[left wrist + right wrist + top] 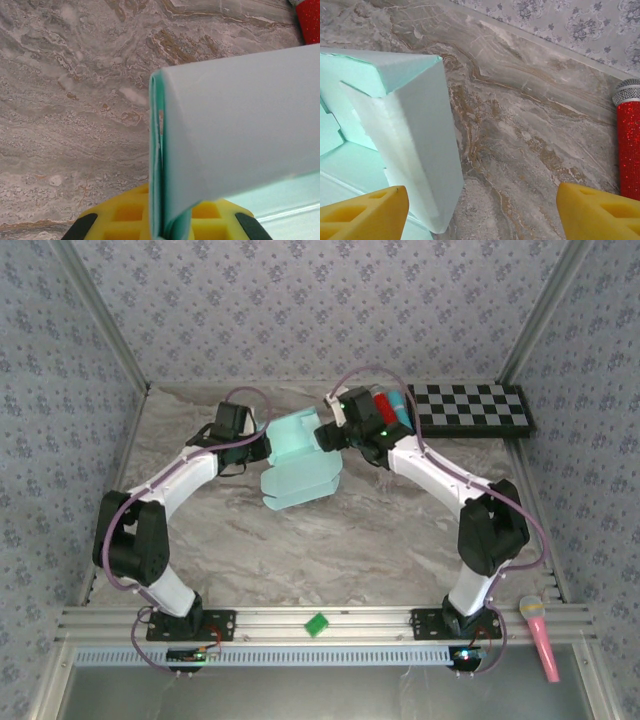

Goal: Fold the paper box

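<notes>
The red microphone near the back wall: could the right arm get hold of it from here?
Probably yes. The red microphone lies on the marble table just beside the right arm's open jaws, nothing between them. The arm would only have to turn away from the paper box.

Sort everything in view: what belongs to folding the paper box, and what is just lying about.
Job in hand: paper box; left gripper, clamped on its folded edge; right gripper, open beside a raised panel.

Lying about: checkerboard; red microphone; pink microphone; small green piece.
</notes>
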